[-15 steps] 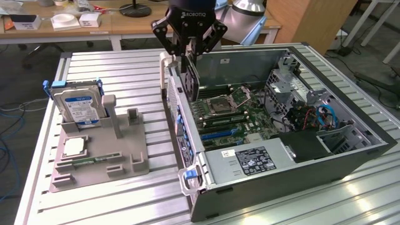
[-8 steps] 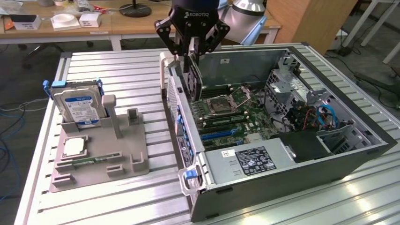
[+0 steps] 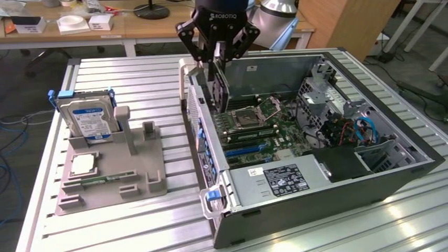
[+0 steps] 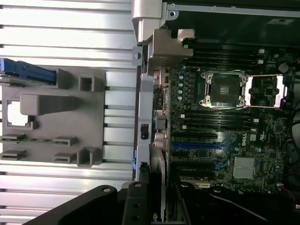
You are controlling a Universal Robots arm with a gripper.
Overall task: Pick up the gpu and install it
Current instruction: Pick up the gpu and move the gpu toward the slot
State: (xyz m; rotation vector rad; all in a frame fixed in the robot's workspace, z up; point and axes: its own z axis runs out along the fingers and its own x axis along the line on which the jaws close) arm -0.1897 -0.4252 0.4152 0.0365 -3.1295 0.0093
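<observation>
The tool (image 3: pixel 218 56) hangs over the open computer case (image 3: pixel 392 173), its black fingers closed on the top edge of the gpu (image 3: pixel 221 86). The card stands upright and is seen almost edge-on. It is a thin, flat, dark rectangular board, as far as it shows shorter than the tool is wide, and it hangs straight down from the fingers into the case. Its visible face looks dark and glossy. Colour and surface detail are hard to make out at this angle. A pale metal strip seems to run along the side of the card towards the exterior view's left, close to the case's rear wall. I cannot tell where that strip ends and the case's own metal begins.

The card's lower edge is inside the case, above the green motherboard (image 3: pixel 269 128) and near the CPU socket (image 3: pixel 252 112). Whether the edge touches the board or a slot cannot be told. In the wrist view the blue and black expansion slots (image 4: pixel 197 145) lie bare beside the socket.

The case lies on its side on a slatted aluminium surface (image 3: pixel 140 73). Its power supply (image 3: pixel 280 178) is at the near end. Towards the exterior view's left, well apart from the gpu, a grey fixture (image 3: pixel 133 181) holds an upright hard drive (image 3: pixel 87 121) with a blue-white label and a narrow green memory stick (image 3: pixel 94 182).
</observation>
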